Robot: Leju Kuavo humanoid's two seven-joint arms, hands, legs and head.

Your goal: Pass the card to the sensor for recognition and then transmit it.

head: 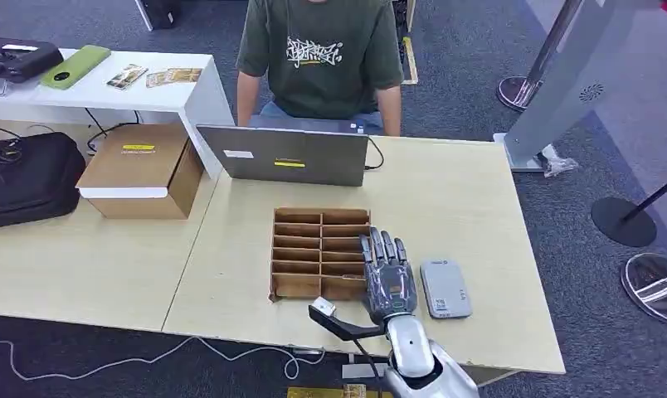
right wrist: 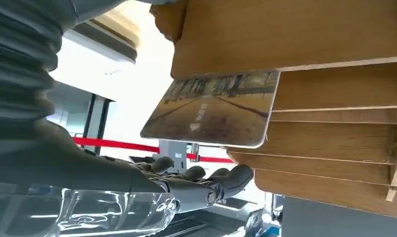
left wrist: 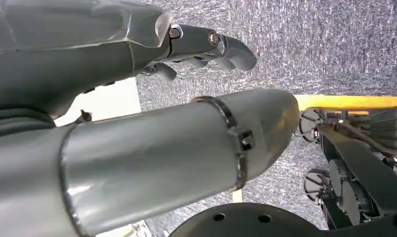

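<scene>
- Card: thin printed rectangular card [right wrist: 214,109] standing in the brown slotted wooden rack [head: 320,249], long axis along the slot.
- My right hand [head: 387,274]: fingers straight, apart, empty (nearer hand); card at its 9 o'clock.
- My left hand [left wrist: 196,47]: open, empty.
- Sensor: flat grey rectangular reader [head: 445,288], at my right hand's 3 o'clock.

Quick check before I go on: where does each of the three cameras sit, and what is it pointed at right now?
Head view: high on the body, looking forward and down at the table, wooden organizer, grey sensor, laptop and a seated person; right hand enters from below.
Left wrist view: behind the hanging left hand, facing carpet.
Right wrist view: behind the right hand, fingers extended, facing a card sticking out of the organizer.
Shared: head and right wrist views both show the organizer and right hand.
</scene>
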